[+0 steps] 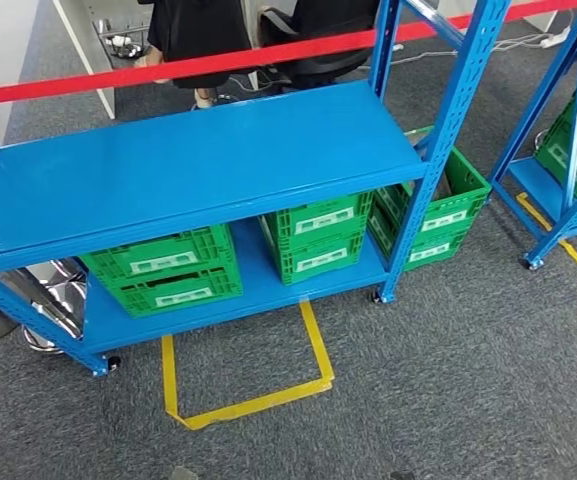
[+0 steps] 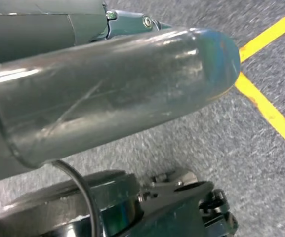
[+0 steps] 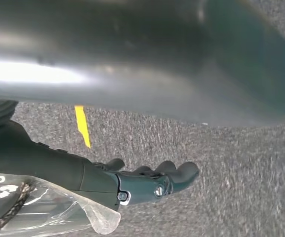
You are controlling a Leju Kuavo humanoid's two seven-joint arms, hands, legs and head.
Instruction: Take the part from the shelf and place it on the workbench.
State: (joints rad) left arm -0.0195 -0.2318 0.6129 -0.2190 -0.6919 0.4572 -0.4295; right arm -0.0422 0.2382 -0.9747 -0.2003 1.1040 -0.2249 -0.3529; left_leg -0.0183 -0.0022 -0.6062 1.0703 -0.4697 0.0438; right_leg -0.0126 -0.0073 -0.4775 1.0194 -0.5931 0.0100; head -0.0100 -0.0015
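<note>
**Both hands hang low in front of the blue shelf**

A blue steel shelf rack (image 1: 194,160) with two boards stands on grey carpet (image 1: 458,380). Its lower board carries a stack of two green slotted plastic crates (image 1: 168,270) near the left end and a second stack of two near the right end. A third stack of green crates (image 1: 436,215) sits just beyond the rack's right-hand posts. What the crates hold is hidden, so the part cannot be made out on the rack.

A yellow tape outline (image 1: 247,405) marks the carpet just in front of the lower board's front edge. A red barrier strip (image 1: 194,65) runs across behind the rack, and beyond it sits a person in black (image 1: 194,30). A second blue rack (image 1: 572,130) stands to the right.

The left hand (image 2: 114,94) hangs above the carpet. Its thick grey thumb lies straight, and the dark fingers (image 2: 133,22) beside it are stretched out and hold nothing that can be seen.

The right hand (image 3: 59,165) also hangs over the carpet, its dark fingers (image 3: 155,182) straight and apart from the blurred grey thumb. A clear plastic bag (image 3: 51,210) with something dark and braided inside lies against the hand, on the far side of the fingers from the thumb. Whether the hand grasps the bag, and whether the bag is the part, cannot be told.
</note>
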